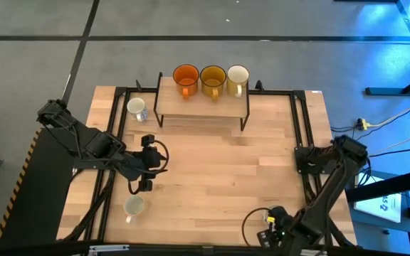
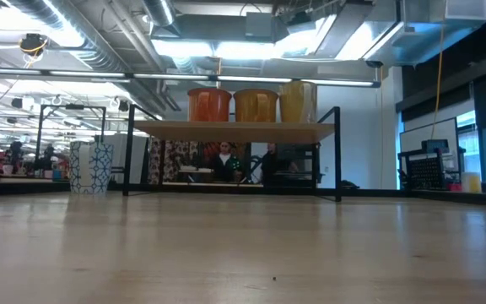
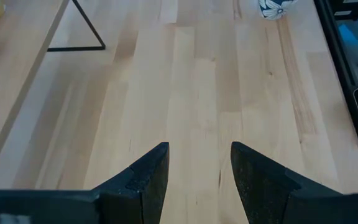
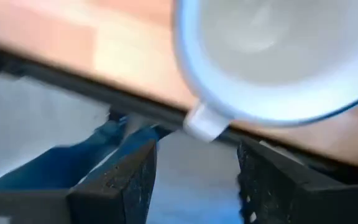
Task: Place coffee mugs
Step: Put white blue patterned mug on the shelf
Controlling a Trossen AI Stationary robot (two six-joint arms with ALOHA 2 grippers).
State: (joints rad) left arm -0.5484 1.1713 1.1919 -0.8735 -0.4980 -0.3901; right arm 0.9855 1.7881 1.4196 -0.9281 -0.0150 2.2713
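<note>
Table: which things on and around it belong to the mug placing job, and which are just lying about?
Job: orange mug, amber mug, cream mug, shelf, patterned white mug, front white mug, white mug by right pincer, left pincer mid-table.
Lying about: cables, people behind.

Both arms were dark, built of blocky black links. From above, the left arm [image 1: 91, 146] carried a black cable looped beside its gripper [image 1: 144, 186], and the right arm [image 1: 333, 178] bore another cable loop near its wrist, beside a small yellow-green marking (too small to read). Up close, the left gripper's fingers [image 3: 148, 180] were matte black wedges, and the right gripper's fingers [image 4: 120, 180] looked similarly textured.
</note>
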